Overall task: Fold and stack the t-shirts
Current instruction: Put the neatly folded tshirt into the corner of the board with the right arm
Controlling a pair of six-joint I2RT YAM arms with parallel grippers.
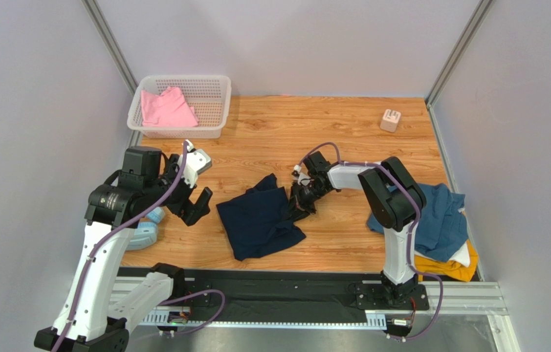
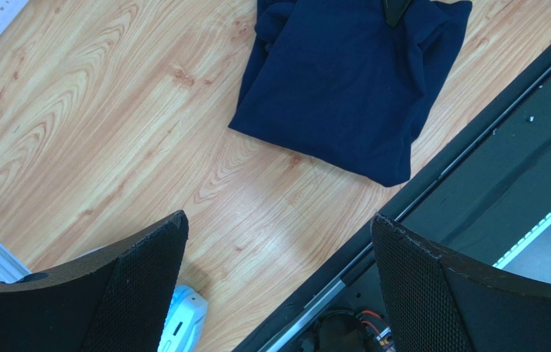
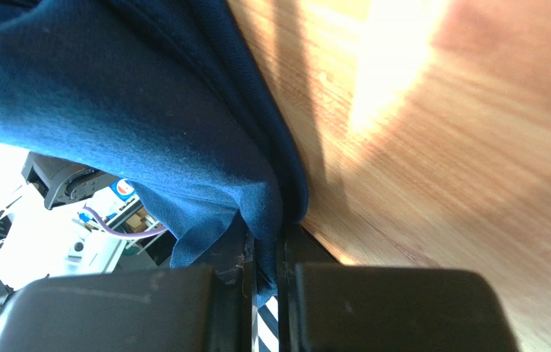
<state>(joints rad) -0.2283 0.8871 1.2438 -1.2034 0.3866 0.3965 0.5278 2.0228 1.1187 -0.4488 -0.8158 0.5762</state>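
The dark navy t-shirt (image 1: 260,218) lies roughly folded at the table's middle; it also shows in the left wrist view (image 2: 348,81). My right gripper (image 1: 302,196) is shut on its right edge, the cloth (image 3: 183,139) pinched between the jaws. My left gripper (image 1: 191,207) is open and empty, hovering left of the navy shirt. A pink t-shirt (image 1: 167,108) lies in the white basket (image 1: 212,132) at the back left. A teal blue t-shirt (image 1: 441,220) lies on a white one (image 1: 463,254) and a mustard yellow one (image 1: 447,268) at the right edge.
A small white and pink cube (image 1: 390,120) stands at the back right. A light blue device (image 1: 142,233) lies by the left arm, also in the left wrist view (image 2: 183,323). A black rail (image 1: 256,282) runs along the near edge.
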